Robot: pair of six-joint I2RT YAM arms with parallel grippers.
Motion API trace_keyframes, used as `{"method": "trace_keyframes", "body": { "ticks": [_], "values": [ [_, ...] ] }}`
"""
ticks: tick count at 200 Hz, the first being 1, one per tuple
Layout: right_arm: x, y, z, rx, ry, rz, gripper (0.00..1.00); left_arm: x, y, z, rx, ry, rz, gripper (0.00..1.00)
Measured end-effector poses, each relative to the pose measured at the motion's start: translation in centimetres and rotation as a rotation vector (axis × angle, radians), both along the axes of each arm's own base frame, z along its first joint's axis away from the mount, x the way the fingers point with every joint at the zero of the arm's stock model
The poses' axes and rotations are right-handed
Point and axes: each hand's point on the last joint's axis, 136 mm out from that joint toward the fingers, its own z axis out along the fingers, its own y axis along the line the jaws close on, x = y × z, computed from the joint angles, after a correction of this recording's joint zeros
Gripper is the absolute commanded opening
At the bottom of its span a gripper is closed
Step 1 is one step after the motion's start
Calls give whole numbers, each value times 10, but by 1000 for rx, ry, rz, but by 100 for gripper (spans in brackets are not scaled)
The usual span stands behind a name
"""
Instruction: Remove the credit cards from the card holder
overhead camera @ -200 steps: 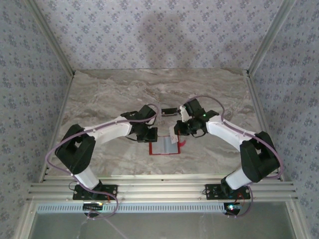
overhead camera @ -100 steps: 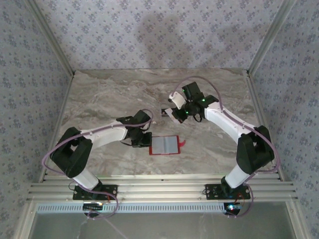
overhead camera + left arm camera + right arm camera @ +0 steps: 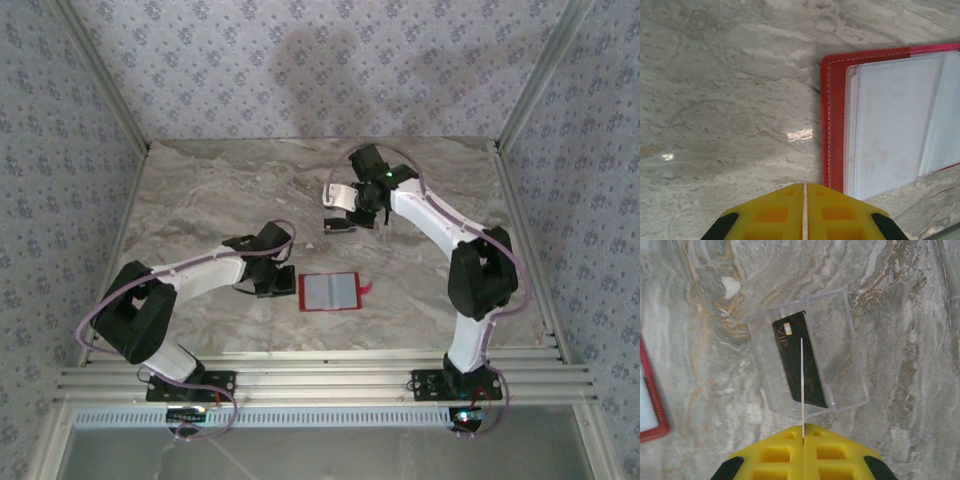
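The red card holder [image 3: 330,291] lies open on the table, its greyish clear window [image 3: 890,125] facing up. My left gripper [image 3: 805,185] is slightly open with nothing in it, just off the holder's left red edge [image 3: 832,125]. My right gripper [image 3: 803,427] is shut on a credit card [image 3: 802,385], which is seen edge-on as a thin white line. It hangs over a clear plastic tray [image 3: 855,340] where another dark credit card [image 3: 800,360] lies flat. In the top view the right gripper [image 3: 347,203] is at the far middle of the table, above the tray [image 3: 338,224].
The holder's corner shows at the left border of the right wrist view [image 3: 652,405]. The marble tabletop [image 3: 200,190] is bare apart from the holder and the tray. Patterned walls and metal rails enclose the table.
The right gripper lifted off the holder with a card and swung to the far side over the tray. The left gripper slid left, off the holder.
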Motion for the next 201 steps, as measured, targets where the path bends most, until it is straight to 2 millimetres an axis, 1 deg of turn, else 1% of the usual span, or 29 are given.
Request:
{"method": "trace_keyframes", "body": {
  "ticks": [45,91,113,149,173,201],
  "values": [
    [19,5,-1,-74,-5,81,0,3,7,1,-1,-1,22,11],
    [32,20,0,-86,-5,114,0,3,10,0,3,4,31,11],
    [34,27,-5,-94,2,133,0,4,11,0,2,3,37,11],
    [35,32,-17,-113,32,150,0,0,15,-1,5,7,39,11],
    [36,33,-26,-127,57,153,0,-2,17,-3,9,11,40,11],
    [34,31,-33,-141,84,155,0,-2,20,-3,8,10,48,11]
  ]
}}
